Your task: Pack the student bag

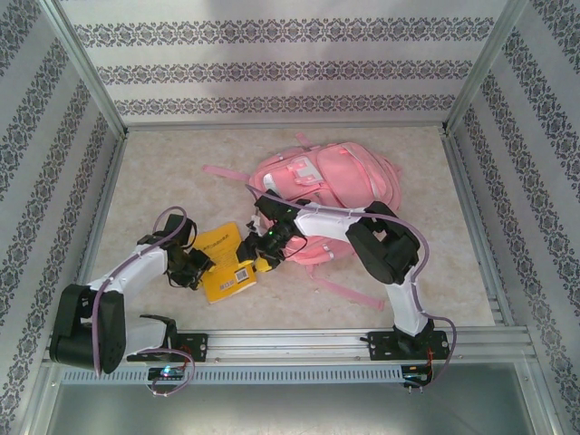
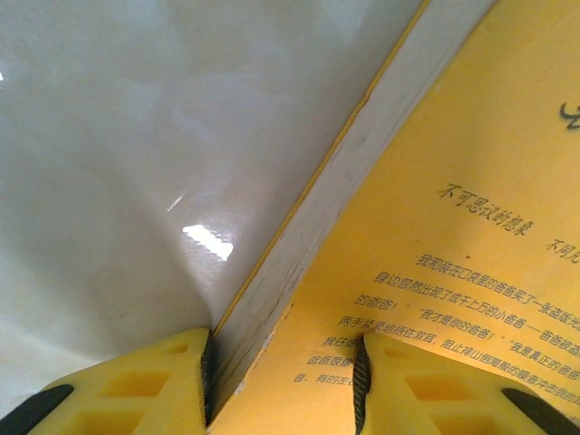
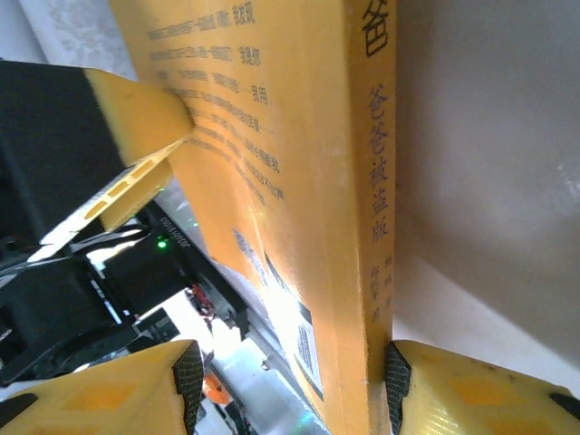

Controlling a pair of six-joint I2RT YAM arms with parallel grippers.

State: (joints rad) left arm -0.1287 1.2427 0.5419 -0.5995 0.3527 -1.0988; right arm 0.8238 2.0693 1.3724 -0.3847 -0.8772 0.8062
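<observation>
- left gripper [image 2: 285,370]: jaws part open, straddling the yellow book [image 2: 453,217] at its page edge. One pad sits beside the page block, the other over the printed cover. It does not have hold of the book.
- right wrist view agrees: the left gripper's upper finger [image 3: 136,118] is at the cover.
- right gripper [image 3: 292,376]: about half open, straddling the book at the spine side. One pad touches the spine corner; the other stands clear of the cover with a visible gap. Not clamped.
- book: sits between the two grippers, left gripper on its left edge, right gripper on its right edge. Cannot tell whether it is lifted off the table [image 1: 163,181].
- student bag [image 1: 335,186]: lying flat at the back-centre of the table, front pockets up, straps [image 1: 227,172] trailing left and toward the near side.
- bag is just behind and right of the book; contact between them unclear.
- right arm [image 1: 335,222] crosses over the bag's near edge.
</observation>
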